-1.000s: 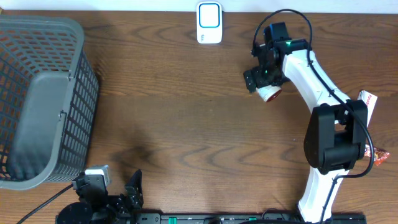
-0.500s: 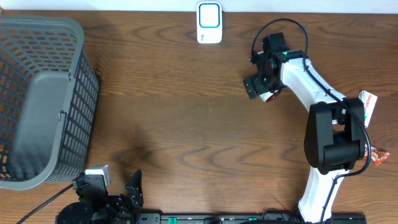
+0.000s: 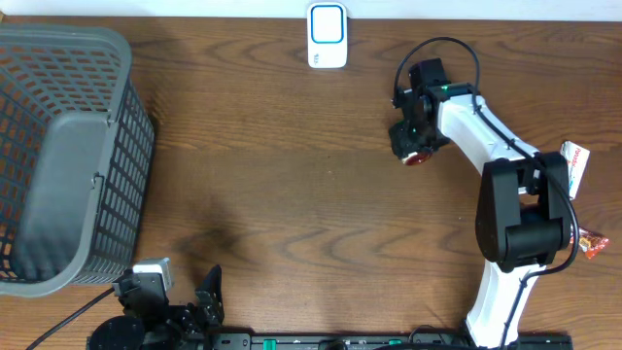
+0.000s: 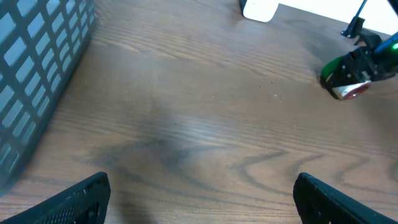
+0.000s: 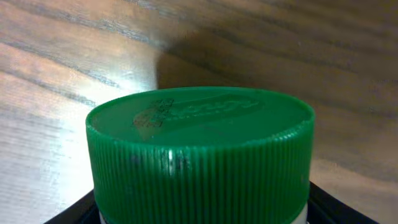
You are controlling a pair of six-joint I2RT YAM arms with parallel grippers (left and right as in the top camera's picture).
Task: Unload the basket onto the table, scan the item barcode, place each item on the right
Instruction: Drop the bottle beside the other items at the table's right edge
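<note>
- Looking down from overhead: right gripper (image 3: 413, 144) sits over the green-capped bottle (image 3: 421, 155), which is well apart from the white scanner (image 3: 327, 35); cannot tell whether it grips
- Left wrist: left gripper (image 4: 202, 190) spread wide above the tabletop (image 4: 186, 112), basket (image 4: 31, 74) at left
- Right wrist: green cap (image 5: 199, 149) fills the view between the jaws, contact unclear

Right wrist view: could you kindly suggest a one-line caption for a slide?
Close-up of the item's green ribbed cap, embossed on top, against the wooden table.
</note>
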